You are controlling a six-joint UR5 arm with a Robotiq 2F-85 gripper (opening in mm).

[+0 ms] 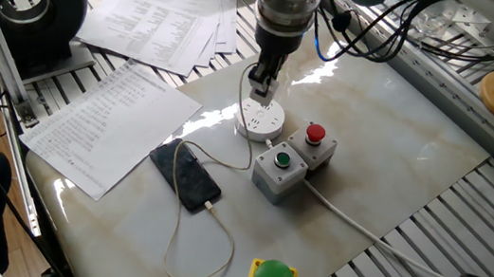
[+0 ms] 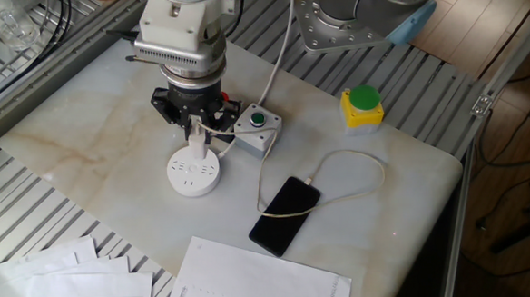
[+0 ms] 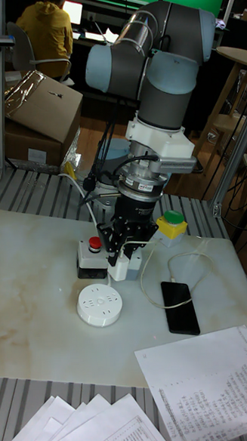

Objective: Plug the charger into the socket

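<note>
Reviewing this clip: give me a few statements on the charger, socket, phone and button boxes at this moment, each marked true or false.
1. The claw holds the charger. True.
2. The charger is seated in the socket. False: in the tall view it hangs above the table, off to one side of the socket.
3. A cable joins the charger to the phone. True.
4. The phone lies on the papers. False: it lies on the marble slab, beside the papers.
5. The yellow box has a red button. False: its button is green.
6. A red-button box and a green-button box sit side by side. True.
</note>
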